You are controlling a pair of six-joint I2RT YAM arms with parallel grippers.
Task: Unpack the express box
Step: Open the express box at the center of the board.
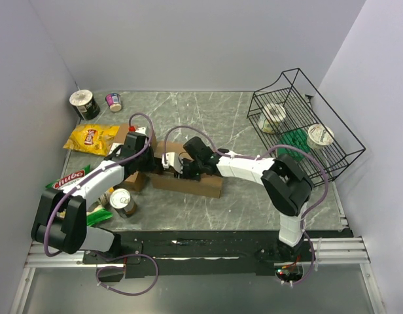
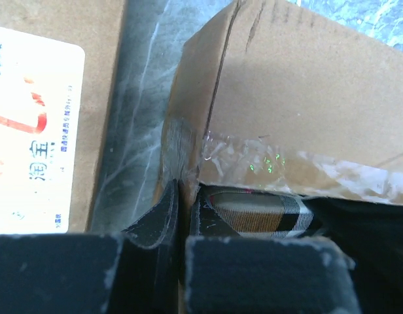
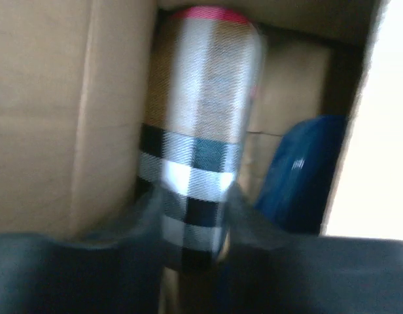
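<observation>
We hold the brown cardboard express box (image 1: pixel 196 186) mid-table and grip inside it.
Our left gripper (image 2: pixel 184 196) pinches the box wall, jaws pressed together; our right gripper (image 3: pixel 192 206) clasps the plaid cylindrical can (image 3: pixel 201 98) lying inside the box.

Can (image 3: pixel 201 131) inside box (image 1: pixel 195 185); wire basket (image 1: pixel 299 116) rightward

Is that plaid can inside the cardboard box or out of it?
Inside. The right wrist view shows the plaid can lying between the walls of the cardboard box, with the right gripper reaching in around it.
</observation>
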